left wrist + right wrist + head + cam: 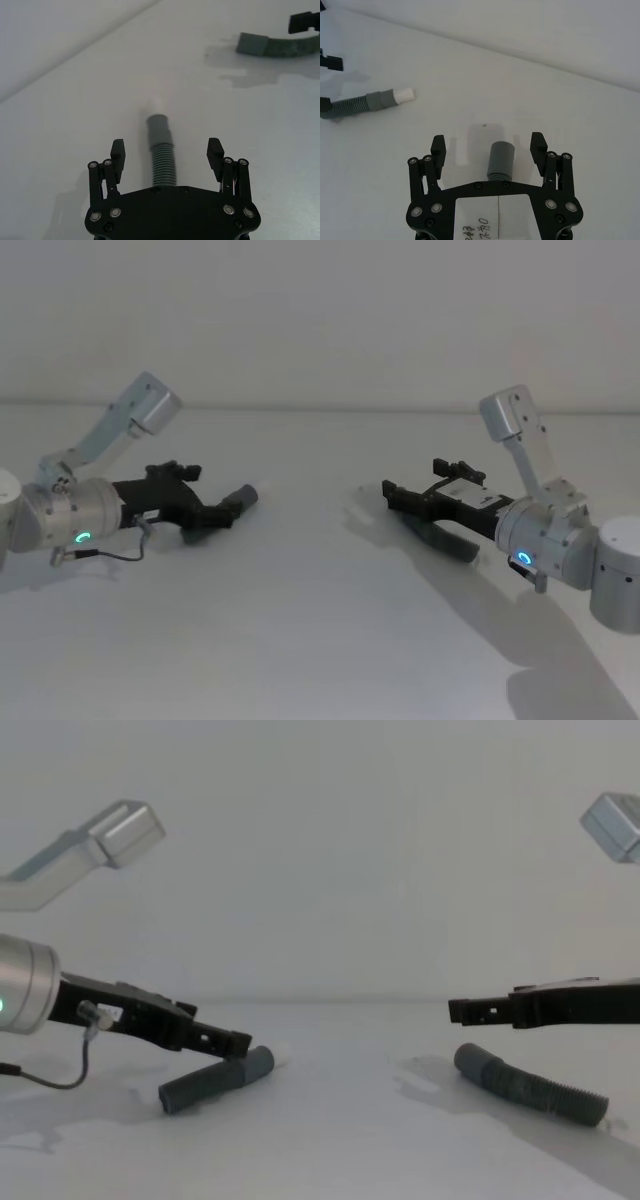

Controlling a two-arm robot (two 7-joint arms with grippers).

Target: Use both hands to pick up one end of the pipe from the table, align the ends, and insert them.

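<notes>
**Head view.** The left gripper [222, 512] lies low over the table [320, 640]. The shorter hose piece [243, 498] projects beyond its fingertips. The right gripper [395, 495] reaches over the longer hose piece [447, 538], which lies beneath and slightly to one side of its fingers.

**Left wrist view.** The jaws are spread wide and hold nothing. The shorter hose piece runs forward from under the palm, centred between the fingers. Its body is ribbed and dark grey, followed by a smooth cuff [159, 127] and a narrower white tip [160, 105] ahead of the fingertips.

**Right wrist view.** The jaws are spread equally wide and are empty. The plain, smooth, cylindrical socket [500, 157] sits between the fingers, and the ribbed body is hidden under the palm.

**Chest view.** The left gripper sits just above its piece. The right gripper hangs clear of its piece, with a visible gap below the fingers.

**Hazards (assessment).**
- Both pieces are round and rest on a smooth matte surface. Uneven finger contact during closing could roll or push a piece aside.
- The corrugated bodies look flexible. A grasp far behind the cuff would likely let the free end droop and spoil alignment.
- The right gripper must descend before closing, or its fingers will probably shut on nothing.
- The longer piece is slightly bent, so its socket axis may not follow the gripper axis.
</notes>
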